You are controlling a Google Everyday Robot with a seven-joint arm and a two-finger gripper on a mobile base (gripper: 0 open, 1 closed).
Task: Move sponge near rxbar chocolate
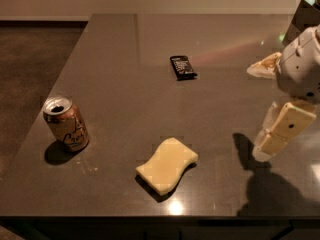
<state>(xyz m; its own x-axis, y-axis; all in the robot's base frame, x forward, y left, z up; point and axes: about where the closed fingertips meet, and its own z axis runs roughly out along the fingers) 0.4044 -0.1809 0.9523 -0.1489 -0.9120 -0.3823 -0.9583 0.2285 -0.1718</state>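
At right edge of desk [115, 99], claw [265, 146]: aloft; spread or shut, cannot tell.
Sponge [167, 165]: near front edge, ungrasped; approach next.
Bar [183, 67]: goal, toward the far edge.

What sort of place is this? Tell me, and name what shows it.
Probably a break-room or kitchen counter: a dark polished countertop bearing an opened drink can, a sponge and a wrapped rxbar chocolate. The gripper hangs over it at the view's right.

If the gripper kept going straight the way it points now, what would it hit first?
Probably the bare table right of the sponge; the gripper, at the right edge, points down-left. Depth unclear.
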